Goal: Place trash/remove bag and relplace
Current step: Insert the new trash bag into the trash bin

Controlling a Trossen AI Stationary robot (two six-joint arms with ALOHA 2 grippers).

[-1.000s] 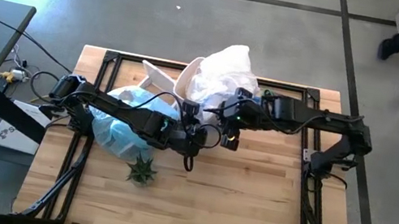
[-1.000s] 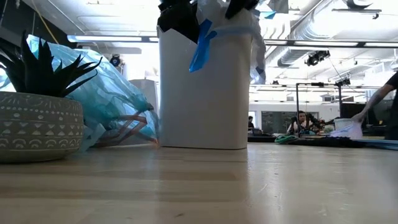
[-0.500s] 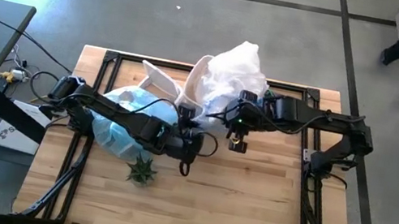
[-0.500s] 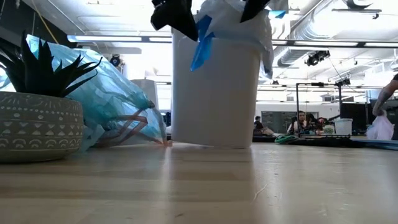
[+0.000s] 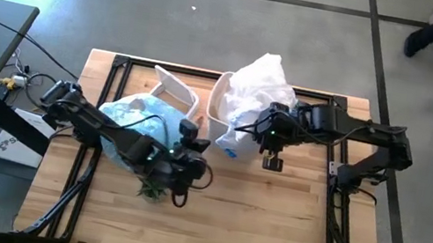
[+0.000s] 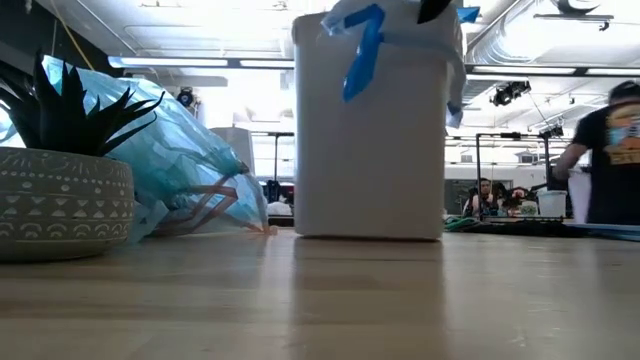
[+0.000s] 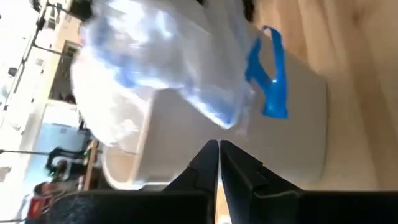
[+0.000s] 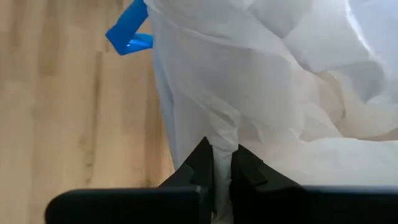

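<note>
A fold of the new white bag is pinched in the shut right pincer at the bin, far centre of the counter, so it can be seated, while the left pincer, shut on nothing, draws back nearer, beside the full blue bag.

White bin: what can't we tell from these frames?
- Bin contents: the new white bag covers part of its mouth in the high view; the low view cuts off the top.
- Filled blue bag contents: crinkled plastic hides them.
- Left tool: out of the low view.
</note>
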